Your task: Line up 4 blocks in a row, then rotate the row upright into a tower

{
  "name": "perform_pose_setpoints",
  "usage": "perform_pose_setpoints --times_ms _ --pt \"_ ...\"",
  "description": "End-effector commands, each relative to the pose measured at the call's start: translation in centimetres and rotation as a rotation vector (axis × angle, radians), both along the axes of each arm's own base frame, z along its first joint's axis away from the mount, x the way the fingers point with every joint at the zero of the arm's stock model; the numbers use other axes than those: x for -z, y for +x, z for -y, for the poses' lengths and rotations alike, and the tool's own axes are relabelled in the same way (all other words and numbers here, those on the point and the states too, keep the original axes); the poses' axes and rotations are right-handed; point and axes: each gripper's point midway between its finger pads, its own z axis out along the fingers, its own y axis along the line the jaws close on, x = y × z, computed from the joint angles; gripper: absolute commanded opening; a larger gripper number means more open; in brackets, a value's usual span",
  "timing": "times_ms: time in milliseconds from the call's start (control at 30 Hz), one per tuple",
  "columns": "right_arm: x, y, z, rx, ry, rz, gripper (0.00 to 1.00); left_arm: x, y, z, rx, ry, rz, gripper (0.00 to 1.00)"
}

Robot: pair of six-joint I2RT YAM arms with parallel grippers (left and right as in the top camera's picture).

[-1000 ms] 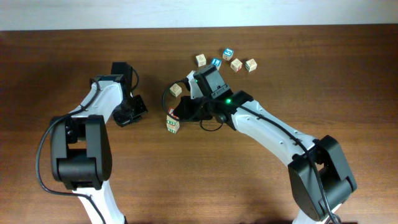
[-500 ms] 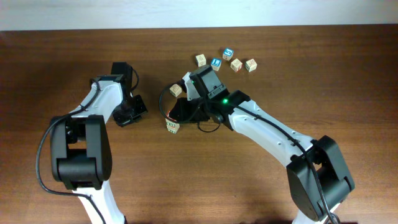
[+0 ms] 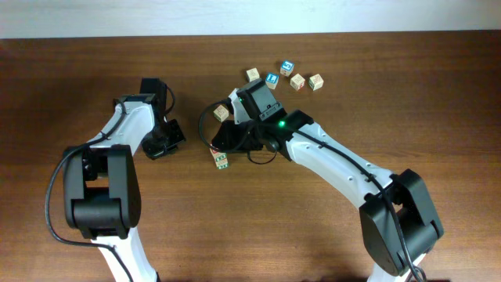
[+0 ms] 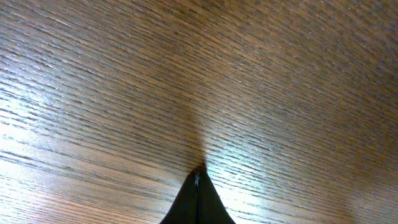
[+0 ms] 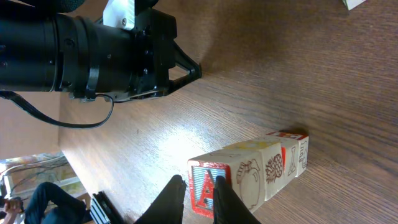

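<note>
While the 4 blocks (image 5: 255,171) stand in one touching stack on the table (image 5: 323,93), right gripper (image 5: 196,186) sits at the red-A end, jaws narrowly parted, contact unclear. Looks mid-rotation; next move needs a square grip or push there.

On the table (image 3: 438,94), four blocks (image 5: 267,165) touch face to face in one line, mid-table. The A block (image 5: 210,164) is the end nearest the right gripper (image 5: 199,180). The line stands. A lone block (image 3: 221,113) sits just behind it. A five-block cluster (image 3: 297,81) lies farther back, to the right. The left gripper (image 4: 196,186) is well apart, left.
</note>
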Motion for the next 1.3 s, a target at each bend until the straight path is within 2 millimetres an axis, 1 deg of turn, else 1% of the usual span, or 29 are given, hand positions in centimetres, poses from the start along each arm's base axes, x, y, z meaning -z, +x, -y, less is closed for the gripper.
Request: perform_pose_setpoints --times_ms 0,200,267,300,333,367,400,433,467,500,533,567,600,633,667,700,733,767,800,833,867,967,1000,1100,1233,1267 --pt "-0.6 0.1 -0.7 -0.022 0.005 0.005 0.18 0.1 0.2 -0.7 -0.022 0.023 0.000 0.00" --pt "-2.4 0.3 -1.1 -0.036 0.024 0.010 0.18 0.1 0.2 -0.8 -0.022 0.023 0.000 0.00" --pt "-4.3 0.9 -0.4 -0.055 0.009 0.056 0.18 0.0 0.2 -0.7 -0.021 0.022 -0.002 0.00" --pt "-6.2 1.7 0.7 -0.051 -0.013 0.097 0.21 -0.8 0.4 -0.7 -0.014 0.022 0.001 0.00" --pt "-8.0 2.6 2.1 -0.032 -0.049 0.142 0.23 -1.9 1.1 -0.7 0.008 0.023 0.021 0.00" --pt "-10.5 3.5 4.1 -0.008 -0.104 0.205 0.26 -3.6 2.1 -0.7 0.028 0.025 0.055 0.00" --pt "-12.8 4.2 5.9 0.010 -0.144 0.256 0.29 -6.1 3.4 -0.7 0.054 0.027 0.111 0.00" --pt "-15.3 4.7 8.5 0.043 -0.197 0.299 0.31 -9.4 4.8 -0.7 0.101 0.035 0.186 0.00" --pt "-16.1 4.8 9.8 0.063 -0.224 0.308 0.31 -11.1 5.3 -0.7 0.126 0.041 0.221 0.00" --pt "-18.2 5.0 12.9 0.121 -0.283 0.320 0.34 -14.8 6.2 -0.6 0.186 0.057 0.298 0.00" --pt "-19.2 4.9 14.5 0.149 -0.316 0.322 0.36 -17.3 6.4 -0.7 0.221 0.069 0.346 0.00" --pt "-20.2 4.5 16.1 0.173 -0.348 0.326 0.39 -20.0 6.4 -0.7 0.240 0.081 0.402 0.05" --pt "-20.7 4.2 17.1 0.193 -0.370 0.326 0.40 -21.6 6.3 -0.7 0.239 0.085 0.440 0.08" --pt "-22.0 3.6 19.0 0.237 -0.411 0.336 0.42 -23.1 5.9 -0.7 0.237 0.089 0.476 0.13" --pt "-23.4 2.7 20.8 0.278 -0.444 0.354 0.45 -24.1 5.5 -0.7 0.236 0.091 0.496 0.32" --pt "-25.0 1.5 22.4 0.316 -0.470 0.377 0.52 -24.6 5.1 -0.7 0.236 0.092 0.503 0.97" --pt "-25.9 0.6 23.4 0.338 -0.484 0.390 0.60 -24.6 5.0 -0.7 0.237 0.091 0.498 0.99" --pt "-26.8 -0.5 24.4 0.360 -0.495 0.405 0.71 -24.6 5.0 -0.7 0.237 0.091 0.497 0.99" --pt "-27.7 -1.9 25.2 0.375 -0.496 0.423 0.86 -24.6 5.0 -0.7 0.236 0.091 0.497 0.99" --pt "-28.5 -3.1 25.7 0.385 -0.497 0.437 0.98 -24.6 5.0 -0.7 0.236 0.091 0.497 0.99" --pt "-28.7 -3.6 26.0 0.390 -0.500 0.442 0.98 -24.6 5.0 -0.7 0.236 0.091 0.497 0.99" --pt "-29.7 -6.5 26.9 0.393 -0.497 0.449 0.98 -24.6 5.0 -0.7 0.236 0.091 0.497 0.99" --pt "-30.0 -6.8 27.0 0.395 -0.491 0.458 0.99 -24.6 5.0 -0.7 0.236 0.091 0.497 0.99" --pt "-29.9 -6.7 27.0 0.396 -0.496 0.458 0.98 -24.6 5.0 -0.7 0.236 0.091 0.497 0.99" --pt "-29.7 -5.5 29.3 0.474 -0.612 0.474 0.98 -24.6 5.0 -0.7 0.236 0.091 0.497 0.99" --pt "-30.2 -4.8 29.7 0.499 -0.614 0.501 0.98 -24.6 5.0 -0.7 0.236 0.091 0.497 0.99"
